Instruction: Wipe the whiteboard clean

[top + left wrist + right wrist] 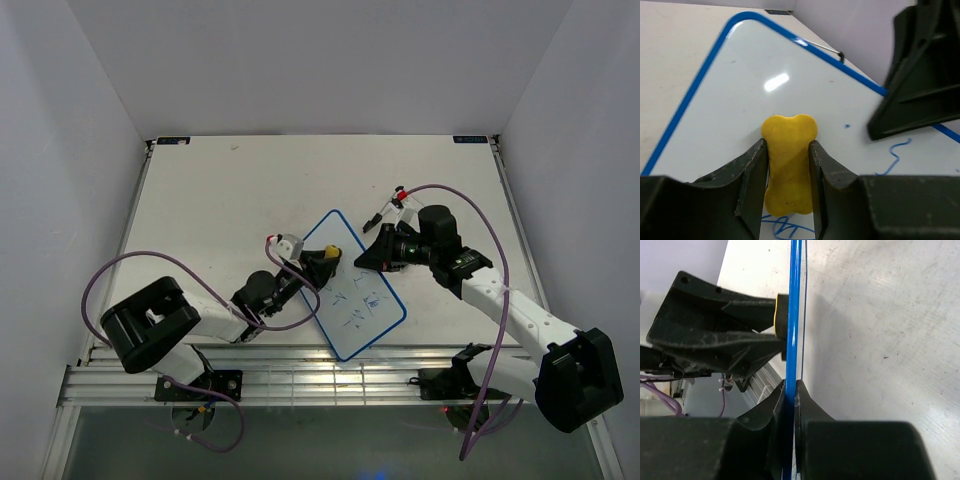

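Evidently left end effector (788, 149) clamps eraser (790, 131), right end effector (791, 388) grips whiteboard (352, 268) — scribbles (894, 158) unreadable.

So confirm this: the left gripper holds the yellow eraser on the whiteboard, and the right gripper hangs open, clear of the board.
Wrong on the right gripper: the right wrist view shows it shut on the blue rim of the whiteboard. The left gripper does hold the yellow eraser on the board.

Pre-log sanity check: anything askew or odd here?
Nothing damaged or spilled. The whiteboard sits skewed diagonally to the edges of the table, its rim clamped in the right pincer. The left pincer holds the yellow eraser on it; blue scribbles cover the near half.
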Motion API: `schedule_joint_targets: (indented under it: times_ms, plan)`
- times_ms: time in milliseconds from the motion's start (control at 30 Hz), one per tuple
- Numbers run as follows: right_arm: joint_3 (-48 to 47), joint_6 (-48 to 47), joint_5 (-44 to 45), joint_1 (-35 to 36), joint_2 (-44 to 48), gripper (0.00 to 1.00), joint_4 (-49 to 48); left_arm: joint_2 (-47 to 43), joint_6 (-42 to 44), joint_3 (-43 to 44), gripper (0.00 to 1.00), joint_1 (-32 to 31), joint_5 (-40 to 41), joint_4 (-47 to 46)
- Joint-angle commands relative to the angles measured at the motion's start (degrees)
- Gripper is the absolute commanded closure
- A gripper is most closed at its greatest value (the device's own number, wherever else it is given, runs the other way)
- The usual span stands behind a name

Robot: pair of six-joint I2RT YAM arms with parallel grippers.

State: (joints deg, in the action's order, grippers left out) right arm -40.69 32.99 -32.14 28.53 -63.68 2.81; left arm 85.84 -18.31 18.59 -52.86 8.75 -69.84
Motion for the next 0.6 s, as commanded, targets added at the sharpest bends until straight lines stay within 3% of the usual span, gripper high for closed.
schedule_joint_targets:
  times_ms: [0, 133, 367, 567]
  plan:
    - [-2.82, 4.36, -10.22, 0.91, 3.56, 0.92, -11.77, -0.15, -3.4, -1.8, 1.0, 5.04, 1.72, 8.32]
    - [-2.56, 4.36, -11.1, 1.78, 3.48, 0.92, -11.77, -0.76, -3.67, -0.58, 1.0, 9.88, -2.51, 8.67]
    - [-2.03, 3.92, -10.58, 3.37, 2.51, 0.92, -11.95, 0.11, -0.85, 5.22, 1.0, 9.88, -7.25, 11.74]
    - [-2.9, 3.74, -9.34, 3.37, 2.07, 0.92, -12.21, 0.29, -0.59, 4.62, 1.0, 3.13, -7.0, 11.49]
